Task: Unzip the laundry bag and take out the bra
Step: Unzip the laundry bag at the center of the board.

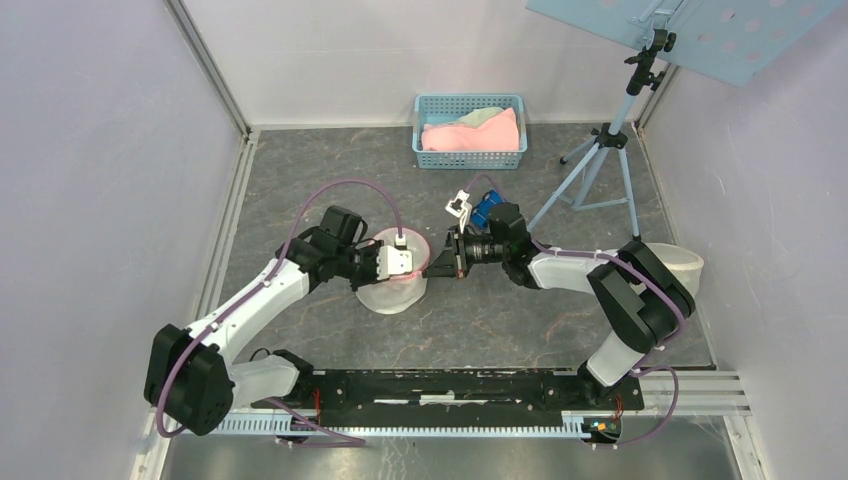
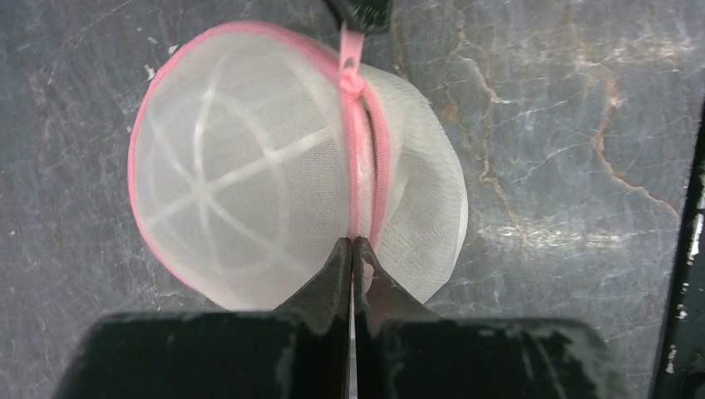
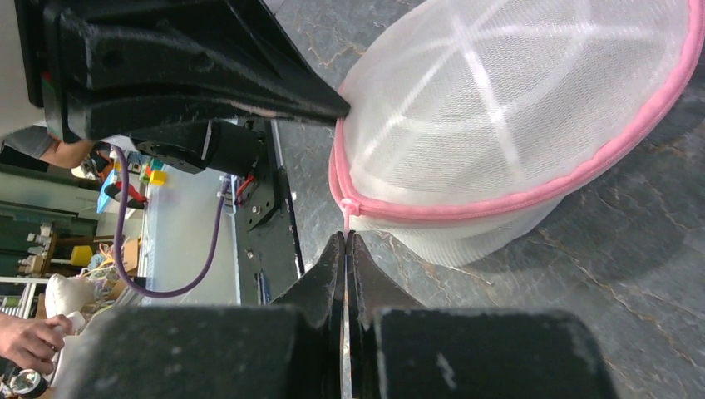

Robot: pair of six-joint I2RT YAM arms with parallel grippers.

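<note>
Two pairs of fingers meet at the laundry bag, a white mesh dome with a pink zip, sitting mid-desk between the arms. The left fingers are pinched tight on the pink zip seam at the bag's edge. The right fingers are clamped on the zip pull on the opposite side. Near the back wall, a blue basket holds pink cloth.

Mesh, stone look, plastic
The laundry bag is fine white mesh edged in smooth pink tape; the bench dark, veined, faintly glossy; the left fingers matt black, scuffed; the basket at twelve o'clock blue plastic.
</note>
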